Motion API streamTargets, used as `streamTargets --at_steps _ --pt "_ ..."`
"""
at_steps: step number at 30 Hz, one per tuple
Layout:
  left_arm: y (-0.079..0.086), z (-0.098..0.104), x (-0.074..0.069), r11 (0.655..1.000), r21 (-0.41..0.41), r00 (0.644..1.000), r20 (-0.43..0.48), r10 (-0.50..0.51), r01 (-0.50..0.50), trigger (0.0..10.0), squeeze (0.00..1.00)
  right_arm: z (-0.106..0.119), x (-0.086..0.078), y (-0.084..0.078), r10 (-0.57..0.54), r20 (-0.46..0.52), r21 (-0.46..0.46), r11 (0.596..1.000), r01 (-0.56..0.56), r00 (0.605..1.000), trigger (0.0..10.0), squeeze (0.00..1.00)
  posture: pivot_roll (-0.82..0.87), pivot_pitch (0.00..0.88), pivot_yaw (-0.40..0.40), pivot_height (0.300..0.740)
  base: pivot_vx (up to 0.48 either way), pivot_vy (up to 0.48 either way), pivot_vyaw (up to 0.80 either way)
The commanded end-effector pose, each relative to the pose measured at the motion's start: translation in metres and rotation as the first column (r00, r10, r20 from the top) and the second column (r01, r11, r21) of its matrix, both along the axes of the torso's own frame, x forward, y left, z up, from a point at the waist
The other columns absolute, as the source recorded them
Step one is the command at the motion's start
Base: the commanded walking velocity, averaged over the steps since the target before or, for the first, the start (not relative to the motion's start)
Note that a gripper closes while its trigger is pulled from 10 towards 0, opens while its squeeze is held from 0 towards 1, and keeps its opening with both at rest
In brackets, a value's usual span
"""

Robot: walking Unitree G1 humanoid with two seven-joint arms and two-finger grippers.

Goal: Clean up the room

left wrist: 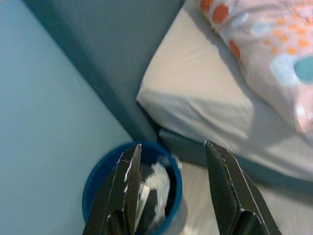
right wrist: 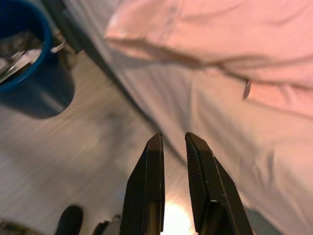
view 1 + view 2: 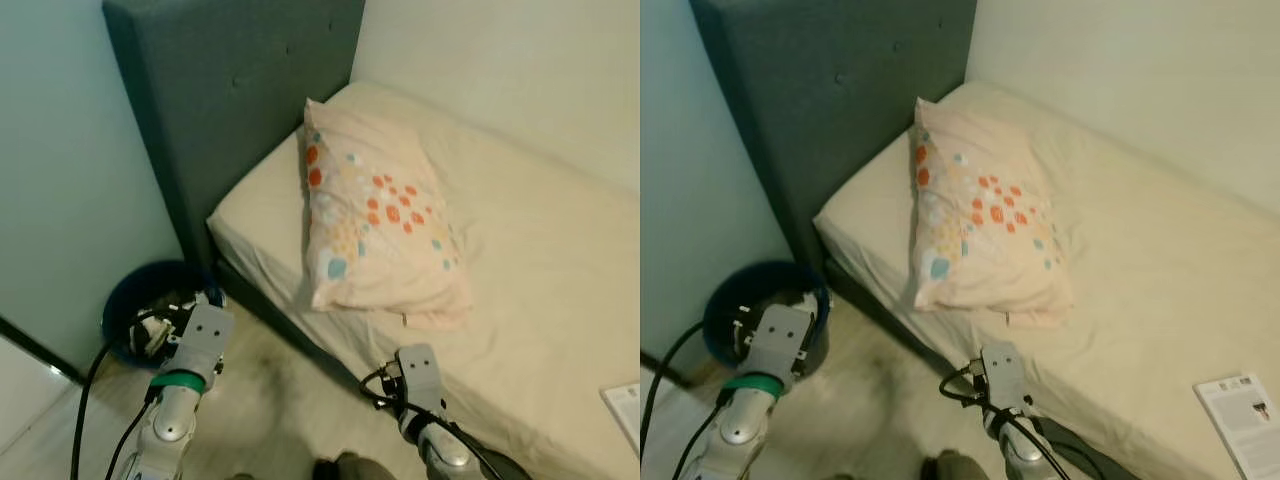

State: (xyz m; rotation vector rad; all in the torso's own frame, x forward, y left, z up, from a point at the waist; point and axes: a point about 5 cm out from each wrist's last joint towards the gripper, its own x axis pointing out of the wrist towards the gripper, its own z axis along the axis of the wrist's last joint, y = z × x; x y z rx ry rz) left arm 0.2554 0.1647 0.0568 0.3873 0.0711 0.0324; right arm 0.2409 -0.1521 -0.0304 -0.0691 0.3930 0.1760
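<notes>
Left hand (image 1: pixel 171 156) spread wide, empty, above round blue plastic bin (image 3: pixel 140 300) holding white crumpled trash (image 1: pixel 157 183), at 8 o'clock | right hand (image 2: pixel 173 147) narrowly parted, empty, over wooden floor (image 2: pixel 73 147) beside cream-sheeted bed (image 3: pixel 540 260) | pink spotted pillow (image 3: pixel 375 220) on bed, 12 o'clock

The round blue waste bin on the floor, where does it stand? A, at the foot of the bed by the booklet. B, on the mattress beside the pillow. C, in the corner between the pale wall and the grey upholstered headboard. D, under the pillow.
C: the round blue waste bin, holding white scraps, stands on the floor between the pale wall and the grey upholstered headboard.
</notes>
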Motion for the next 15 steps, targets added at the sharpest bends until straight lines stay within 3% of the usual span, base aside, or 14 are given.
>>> streamTargets --at_steps 1,15 --pt "-0.0052 -0.0070 -0.0039 1.000 -0.006 0.999 -0.031 -0.014 0.014 10.0 0.00 -0.0046 -0.0055 -0.0060 -0.016 -0.025 -0.011 1.000 0.016 1.000 10.0 0.00 -0.04 0.083 -0.029 0.740 0.442 0.000 0.00" --pt "-0.0076 -0.0075 -0.0045 1.000 -0.009 0.999 -0.034 -0.020 0.020 10.0 0.00 -0.0053 -0.0065 -0.0074 -0.021 -0.028 -0.014 1.000 0.020 0.999 10.0 0.00 -0.04 0.088 -0.031 0.740 0.423 0.000 0.00"
